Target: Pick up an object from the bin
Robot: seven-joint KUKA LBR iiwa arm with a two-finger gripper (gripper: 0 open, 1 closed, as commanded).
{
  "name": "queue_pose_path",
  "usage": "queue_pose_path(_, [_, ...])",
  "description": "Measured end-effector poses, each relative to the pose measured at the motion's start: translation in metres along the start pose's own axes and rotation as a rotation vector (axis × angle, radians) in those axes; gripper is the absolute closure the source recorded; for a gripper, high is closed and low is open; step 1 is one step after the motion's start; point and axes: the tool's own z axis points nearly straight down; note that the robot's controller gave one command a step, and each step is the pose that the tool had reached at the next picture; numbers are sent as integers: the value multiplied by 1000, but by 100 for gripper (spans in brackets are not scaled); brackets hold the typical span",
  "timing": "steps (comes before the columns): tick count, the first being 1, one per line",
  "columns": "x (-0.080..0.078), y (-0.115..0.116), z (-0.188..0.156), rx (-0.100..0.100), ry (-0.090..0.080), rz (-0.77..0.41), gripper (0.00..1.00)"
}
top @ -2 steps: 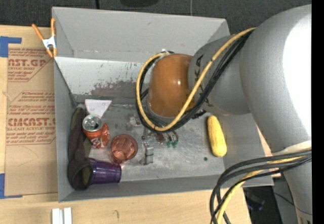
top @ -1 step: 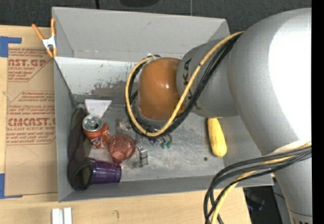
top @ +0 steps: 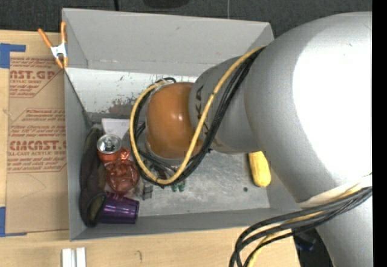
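The gripper [top: 158, 173] is sitting low in the bin's [top: 181, 42] middle, mostly hiding under the orange cover [top: 169, 118] and the cable loop [top: 138, 139]. I cannot tell whether it is open or closed, nor whether anything is in it. Dark parts are peeking out at the cover's lower edge, too cluttered to make out.

Just to its left, one red can [top: 109, 145] is standing upright with its silver top showing, touching one clear reddish cup [top: 121, 176] below it. One purple cup [top: 118, 209] is lying on its side in the near-left corner. One dark, limp thing [top: 89, 169] is running along the left wall. One white thing [top: 116, 126] is lying partly hidden behind the can. One yellow thing [top: 259, 168] is lying well apart at the right, partly cut off by the arm [top: 314, 109].
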Motion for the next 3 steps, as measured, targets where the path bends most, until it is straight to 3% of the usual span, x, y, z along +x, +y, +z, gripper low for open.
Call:
queue_pose_path(1, [3, 2, 2, -2, 13, -3, 0])
queue_pose_path(3, [2, 15, -18, 0, 15, -23, 0])
